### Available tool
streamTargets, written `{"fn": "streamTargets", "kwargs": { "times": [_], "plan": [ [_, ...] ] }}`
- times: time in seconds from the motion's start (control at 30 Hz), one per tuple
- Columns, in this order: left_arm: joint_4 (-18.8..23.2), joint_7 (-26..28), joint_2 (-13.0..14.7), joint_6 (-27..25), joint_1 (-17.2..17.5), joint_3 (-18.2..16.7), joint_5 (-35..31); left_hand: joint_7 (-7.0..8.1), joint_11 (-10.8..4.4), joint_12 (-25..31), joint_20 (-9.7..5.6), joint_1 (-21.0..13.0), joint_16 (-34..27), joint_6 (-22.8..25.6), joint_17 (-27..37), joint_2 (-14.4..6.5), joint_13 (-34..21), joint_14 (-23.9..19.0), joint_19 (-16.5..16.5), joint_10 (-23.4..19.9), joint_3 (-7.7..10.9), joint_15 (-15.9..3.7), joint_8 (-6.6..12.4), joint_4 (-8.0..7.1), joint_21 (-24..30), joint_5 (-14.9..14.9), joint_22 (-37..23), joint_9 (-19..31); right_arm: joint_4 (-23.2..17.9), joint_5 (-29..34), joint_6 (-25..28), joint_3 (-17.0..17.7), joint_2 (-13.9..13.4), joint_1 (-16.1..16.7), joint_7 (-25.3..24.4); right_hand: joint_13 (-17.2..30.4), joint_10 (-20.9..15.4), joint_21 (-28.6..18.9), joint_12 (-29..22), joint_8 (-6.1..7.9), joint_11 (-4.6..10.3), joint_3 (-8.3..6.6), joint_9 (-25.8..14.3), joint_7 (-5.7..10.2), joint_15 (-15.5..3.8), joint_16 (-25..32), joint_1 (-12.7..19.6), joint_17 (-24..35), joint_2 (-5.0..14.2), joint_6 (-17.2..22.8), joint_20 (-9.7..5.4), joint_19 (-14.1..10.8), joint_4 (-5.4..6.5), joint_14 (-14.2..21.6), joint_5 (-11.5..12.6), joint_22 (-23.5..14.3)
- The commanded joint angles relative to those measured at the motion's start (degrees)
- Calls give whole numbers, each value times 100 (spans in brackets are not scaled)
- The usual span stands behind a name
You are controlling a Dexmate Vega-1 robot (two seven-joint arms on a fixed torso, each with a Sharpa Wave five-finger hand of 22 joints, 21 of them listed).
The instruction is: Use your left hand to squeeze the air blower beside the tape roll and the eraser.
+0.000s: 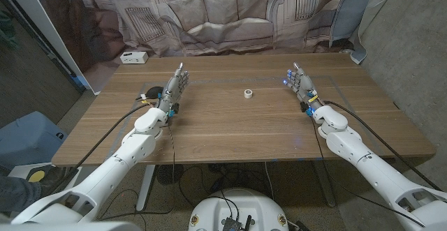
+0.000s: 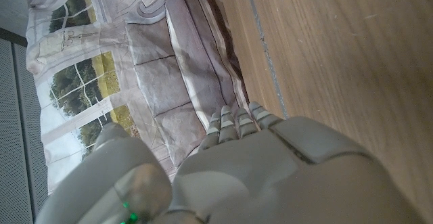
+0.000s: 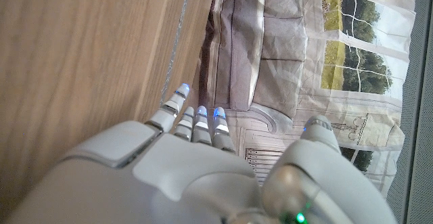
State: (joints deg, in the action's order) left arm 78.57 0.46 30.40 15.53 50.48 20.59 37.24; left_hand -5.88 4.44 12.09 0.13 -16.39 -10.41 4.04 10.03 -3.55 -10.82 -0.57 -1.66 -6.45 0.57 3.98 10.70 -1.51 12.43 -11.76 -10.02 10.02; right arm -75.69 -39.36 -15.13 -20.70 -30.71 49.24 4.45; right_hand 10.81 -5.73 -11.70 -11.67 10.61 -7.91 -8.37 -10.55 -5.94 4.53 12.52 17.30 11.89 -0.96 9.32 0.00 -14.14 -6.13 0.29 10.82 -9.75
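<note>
In the head view my left hand [image 1: 174,86] hovers above the table's left half with its fingers straight and apart, holding nothing. Just to its left lies a dark rounded object [image 1: 153,91], apparently the air blower, partly hidden by the hand. A small white tape roll [image 1: 247,93] sits near the table's middle, well apart from both hands. My right hand [image 1: 299,82] hovers above the right half, fingers extended and empty. The left wrist view shows the palm side of my left hand [image 2: 257,176] over bare wood; the right wrist view shows my right hand [image 3: 176,176] likewise.
A white box [image 1: 133,57] sits at the wooden table's [image 1: 230,130] back left corner. A printed fabric backdrop [image 1: 223,15] hangs behind the far edge. Black cables run along both forearms.
</note>
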Motion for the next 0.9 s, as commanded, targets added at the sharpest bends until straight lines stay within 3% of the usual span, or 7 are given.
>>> {"fn": "streamTargets", "kwargs": {
  "times": [0.03,0.27,0.53,0.67,0.77,0.9],
  "plan": [
    [602,348,74,11,398,-132,15,-23,10,58,66,-75,-66,153,22,-34,-20,-113,19,-121,31,18,69,-3,15,-10,-27,15,-121,-210,199,5,-168,82,345,20,13,-16,-16,12,-32,-53,-11,-3,51,21,40,22,14,4,6,-46,12,-23,34,-9],
    [414,296,54,176,260,-118,-120,-51,26,102,73,-109,-104,316,20,-62,-21,-271,157,-268,49,34,102,25,39,5,-27,16,-74,-196,-5,43,-151,100,418,22,-7,-20,-21,16,-15,-51,-10,5,23,33,37,22,20,0,2,-77,10,21,27,-9],
    [599,508,-14,110,282,-63,-222,-36,2,159,148,-159,-143,541,19,-94,-24,-524,433,-493,72,23,132,69,93,23,-27,20,169,-243,-357,127,-53,46,590,23,5,-36,-9,27,33,-51,-10,6,-14,34,44,20,28,17,-39,-156,0,53,19,-9],
    [688,651,-12,152,282,-12,-432,-2,7,165,153,-174,-149,635,18,-102,-26,-596,529,-540,79,20,149,83,112,28,-27,22,176,-273,-489,200,-49,93,590,24,-1,11,-8,56,10,-47,-9,33,-2,-6,42,19,34,88,-30,-66,-5,-25,12,-10],
    [753,801,-19,170,324,8,-572,-5,-14,177,148,-185,-153,681,18,-106,-27,-643,573,-588,83,15,152,93,117,31,-27,23,209,-422,-467,240,-97,89,833,25,-96,3,-40,87,2,-42,-9,26,-22,13,35,19,40,185,-22,-109,-7,41,7,-11],
    [577,563,-79,474,324,20,-530,-27,-7,172,159,-204,-171,699,17,-106,-28,-744,654,-603,88,25,140,111,130,32,-25,24,341,-554,-497,263,-133,44,1179,26,-103,1,-40,82,14,-41,-9,24,-23,13,32,19,46,181,-21,-123,-6,47,5,-11]
  ]
}}
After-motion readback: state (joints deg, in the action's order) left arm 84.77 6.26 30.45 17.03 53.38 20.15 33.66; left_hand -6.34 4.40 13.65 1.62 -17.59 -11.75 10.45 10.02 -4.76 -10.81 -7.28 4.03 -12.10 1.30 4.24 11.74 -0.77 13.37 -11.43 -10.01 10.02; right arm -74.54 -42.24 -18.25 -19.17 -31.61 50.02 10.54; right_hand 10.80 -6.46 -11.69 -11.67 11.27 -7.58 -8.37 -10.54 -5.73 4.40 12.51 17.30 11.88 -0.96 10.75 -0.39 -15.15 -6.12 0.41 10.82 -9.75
